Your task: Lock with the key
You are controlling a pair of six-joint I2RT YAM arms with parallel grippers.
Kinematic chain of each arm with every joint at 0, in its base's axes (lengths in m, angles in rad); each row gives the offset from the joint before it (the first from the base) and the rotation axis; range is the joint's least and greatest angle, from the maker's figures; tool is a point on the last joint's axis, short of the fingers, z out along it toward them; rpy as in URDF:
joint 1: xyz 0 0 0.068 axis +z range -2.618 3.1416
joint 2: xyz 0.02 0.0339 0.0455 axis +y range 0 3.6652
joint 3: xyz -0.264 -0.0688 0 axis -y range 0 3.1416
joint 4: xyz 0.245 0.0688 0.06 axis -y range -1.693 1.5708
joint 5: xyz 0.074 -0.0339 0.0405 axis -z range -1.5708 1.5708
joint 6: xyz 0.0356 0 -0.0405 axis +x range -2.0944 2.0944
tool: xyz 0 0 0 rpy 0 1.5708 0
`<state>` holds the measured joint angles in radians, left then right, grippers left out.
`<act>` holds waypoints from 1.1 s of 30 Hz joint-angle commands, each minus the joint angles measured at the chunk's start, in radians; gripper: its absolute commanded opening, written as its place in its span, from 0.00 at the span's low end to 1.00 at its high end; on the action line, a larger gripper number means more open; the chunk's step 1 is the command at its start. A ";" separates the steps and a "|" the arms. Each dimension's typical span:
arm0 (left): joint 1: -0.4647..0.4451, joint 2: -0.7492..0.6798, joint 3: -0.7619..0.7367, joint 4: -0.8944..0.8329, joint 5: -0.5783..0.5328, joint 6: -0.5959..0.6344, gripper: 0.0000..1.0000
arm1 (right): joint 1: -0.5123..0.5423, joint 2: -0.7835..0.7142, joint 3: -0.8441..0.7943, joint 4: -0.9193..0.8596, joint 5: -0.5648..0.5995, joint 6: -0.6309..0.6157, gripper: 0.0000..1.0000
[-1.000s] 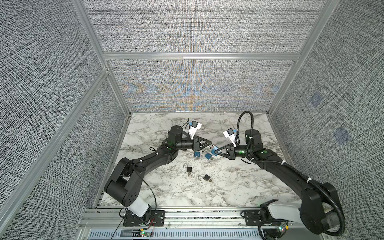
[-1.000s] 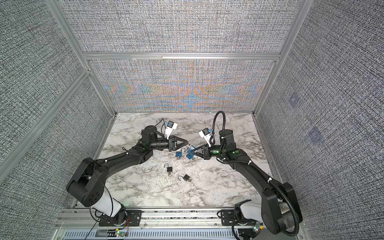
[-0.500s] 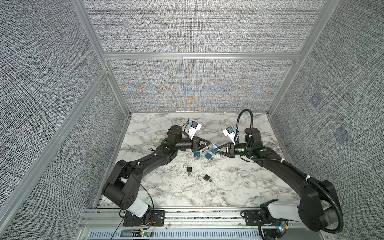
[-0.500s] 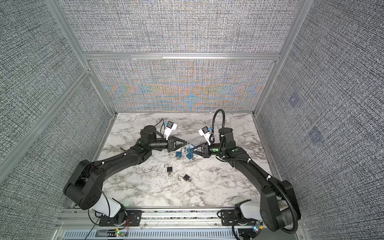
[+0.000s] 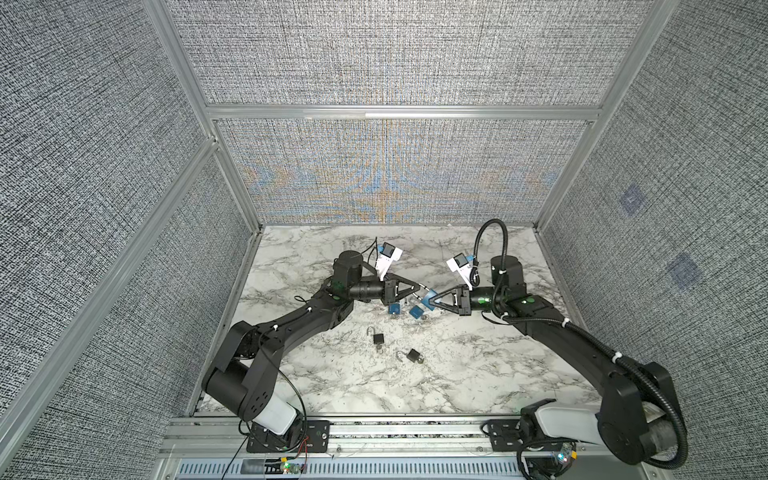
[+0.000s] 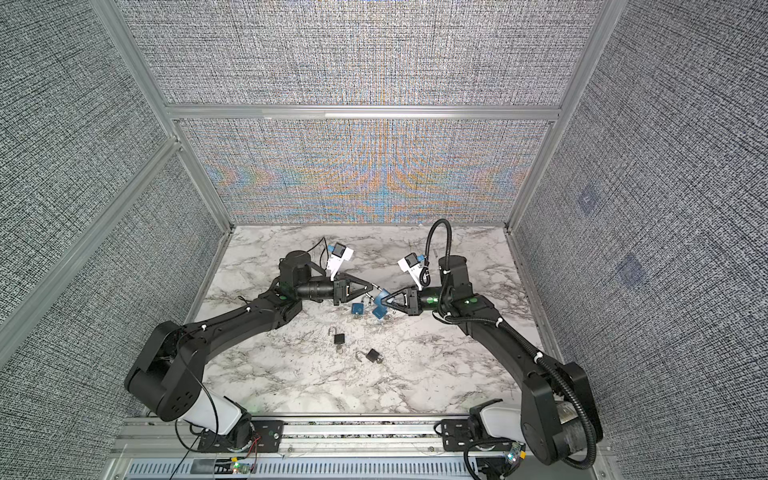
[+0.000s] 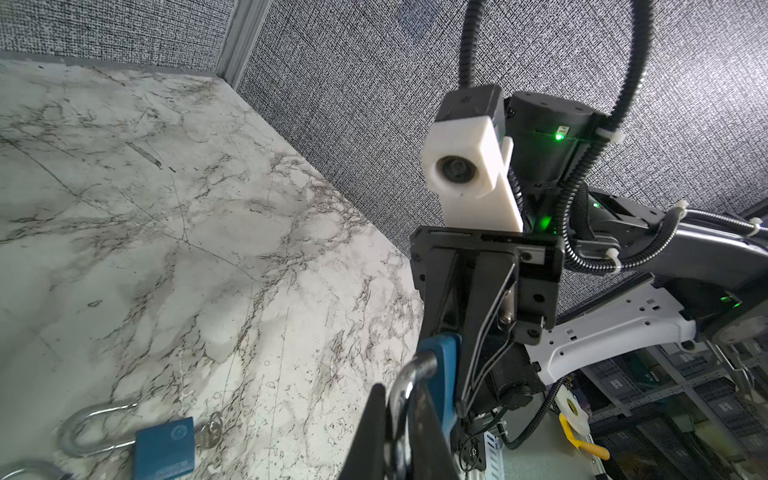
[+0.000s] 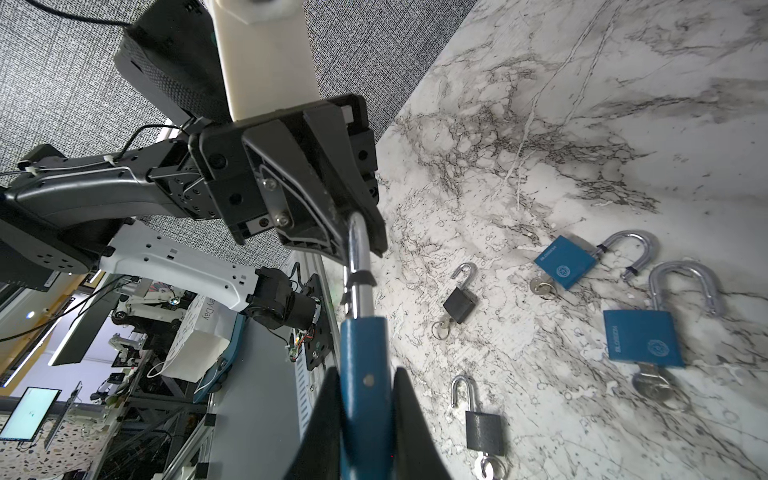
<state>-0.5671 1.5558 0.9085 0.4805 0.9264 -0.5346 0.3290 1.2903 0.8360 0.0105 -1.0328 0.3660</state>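
Left gripper (image 8: 360, 232) has closed onto curved steel shackle (image 8: 360, 272), blue padlock (image 8: 365, 374)

Between left gripper (image 5: 419, 288) and right gripper (image 5: 429, 300): clamped blue metal padlock (image 8: 365, 361). Just below: 2 open blue padlocks (image 5: 394, 308); farther off, 2 small black padlocks (image 5: 377, 339). Bare white marble tabletop (image 5: 324, 245) beyond.

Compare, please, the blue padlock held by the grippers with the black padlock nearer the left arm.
The blue padlock is larger than the black padlock. The blue one is held aloft, left gripper on shackle, right gripper on body; the black one lies flat. Both have silver shackles.
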 commanded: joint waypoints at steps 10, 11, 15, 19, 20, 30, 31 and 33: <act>-0.004 0.006 -0.009 -0.049 -0.075 0.058 0.00 | 0.007 -0.003 -0.017 0.263 -0.119 0.147 0.00; -0.004 0.006 -0.012 -0.044 -0.074 0.054 0.00 | 0.006 0.001 -0.014 0.268 -0.119 0.150 0.00; -0.005 0.005 -0.023 -0.019 -0.056 0.037 0.00 | 0.007 0.010 -0.015 0.294 -0.109 0.171 0.00; -0.007 0.003 -0.031 -0.017 -0.049 0.032 0.00 | 0.007 0.014 -0.013 0.298 -0.100 0.173 0.00; -0.008 0.001 -0.030 -0.017 -0.047 0.032 0.00 | 0.007 0.014 -0.011 0.299 -0.101 0.171 0.00; -0.035 0.004 -0.026 -0.040 -0.028 0.035 0.00 | 0.016 0.025 0.005 0.307 -0.088 0.175 0.00; -0.038 0.004 -0.027 -0.040 -0.027 0.034 0.00 | 0.016 0.027 0.008 0.309 -0.087 0.175 0.00; -0.043 0.006 -0.027 -0.040 -0.026 0.031 0.00 | 0.017 0.033 0.013 0.311 -0.082 0.175 0.00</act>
<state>-0.5854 1.5539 0.8845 0.5041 0.8692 -0.5278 0.3286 1.3239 0.8185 0.1284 -1.0542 0.5167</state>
